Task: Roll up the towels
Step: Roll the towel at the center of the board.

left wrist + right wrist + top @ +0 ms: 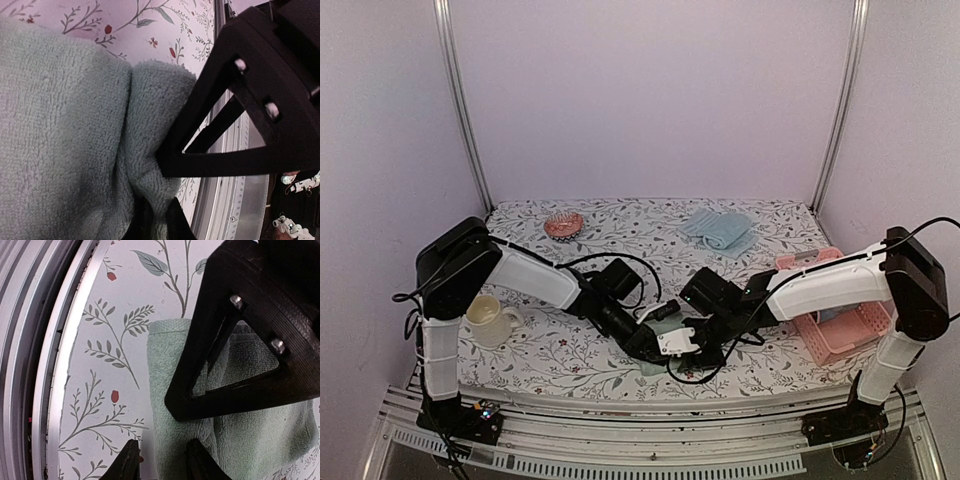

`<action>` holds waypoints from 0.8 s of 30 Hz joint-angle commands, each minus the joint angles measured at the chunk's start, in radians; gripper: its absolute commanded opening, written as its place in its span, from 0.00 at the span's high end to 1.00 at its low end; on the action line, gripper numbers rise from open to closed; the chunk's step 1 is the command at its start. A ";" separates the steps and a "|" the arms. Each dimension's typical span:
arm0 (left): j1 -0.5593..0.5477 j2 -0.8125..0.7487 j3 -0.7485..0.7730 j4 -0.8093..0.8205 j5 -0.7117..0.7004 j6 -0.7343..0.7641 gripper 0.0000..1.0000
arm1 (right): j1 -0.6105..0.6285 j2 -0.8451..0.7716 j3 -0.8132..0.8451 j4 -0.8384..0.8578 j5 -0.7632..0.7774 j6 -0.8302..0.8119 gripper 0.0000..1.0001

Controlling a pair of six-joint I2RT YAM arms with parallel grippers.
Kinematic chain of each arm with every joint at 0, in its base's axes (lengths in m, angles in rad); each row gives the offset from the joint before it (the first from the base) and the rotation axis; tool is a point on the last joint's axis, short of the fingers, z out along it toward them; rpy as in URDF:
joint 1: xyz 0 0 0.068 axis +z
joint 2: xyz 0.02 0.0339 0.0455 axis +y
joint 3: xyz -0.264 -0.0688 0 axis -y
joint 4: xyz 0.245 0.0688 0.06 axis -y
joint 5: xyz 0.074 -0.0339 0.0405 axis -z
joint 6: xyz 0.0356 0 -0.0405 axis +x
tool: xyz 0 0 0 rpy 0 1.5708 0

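The sage green towel lies bunched at the table's near edge. In the top view only a corner of the green towel shows beneath the two wrists. My left gripper is shut on a raised fold of it. My right gripper stands open over the same green towel, straddling its folded edge. One finger is over the tablecloth and the other is on the terry. Both grippers meet low in the middle of the top view, the left gripper beside the right gripper. The light blue towel lies crumpled at the back right, untouched.
A pink slatted basket stands at the right under the right arm. A cream mug sits at the near left and a small pink bowl at the back left. The metal table rail runs close beside the green towel.
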 commanded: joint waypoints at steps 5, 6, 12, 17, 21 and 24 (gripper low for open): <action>0.030 0.052 0.006 -0.105 -0.026 0.018 0.99 | 0.006 0.045 -0.048 0.098 0.144 -0.028 0.66; 0.033 0.053 0.008 -0.107 -0.020 0.018 0.99 | 0.007 0.043 -0.056 0.107 0.158 -0.029 0.65; 0.043 0.053 0.019 -0.120 0.002 0.022 0.99 | 0.008 0.064 -0.096 0.167 0.248 -0.070 0.73; 0.053 -0.026 -0.008 -0.109 -0.085 0.021 0.83 | 0.008 0.092 -0.077 0.055 0.148 -0.086 0.96; 0.058 -0.239 -0.132 -0.006 -0.246 -0.024 0.71 | 0.007 0.103 -0.041 -0.060 0.047 -0.071 0.97; 0.047 -0.393 -0.266 0.108 -0.369 -0.060 0.66 | -0.001 0.146 0.032 -0.177 -0.034 -0.045 0.97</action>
